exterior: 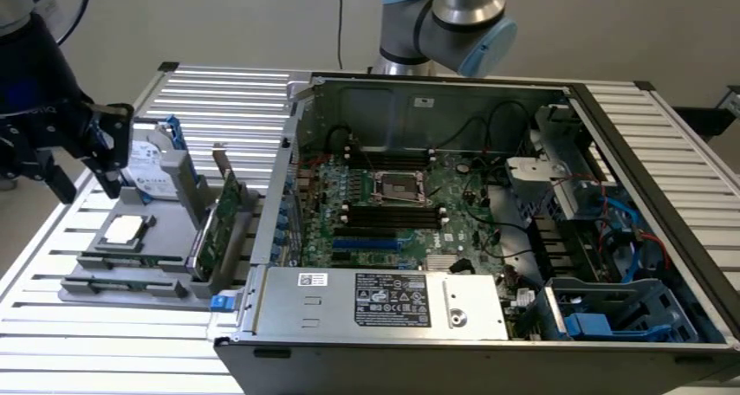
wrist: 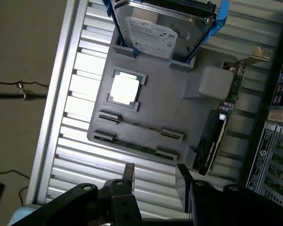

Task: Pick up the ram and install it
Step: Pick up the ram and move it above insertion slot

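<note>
Ram (wrist: 132, 145) apparently seated in grey holder (wrist: 170, 108), end effector (wrist: 155, 167) open nearby, exterior view adding computer case (exterior: 382, 100)

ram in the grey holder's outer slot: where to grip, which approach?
Likely the ram mid-span on its top edge, from straight above, jaws across its thin faces: it stands on edge in the grey holder, ends in clips.
</note>
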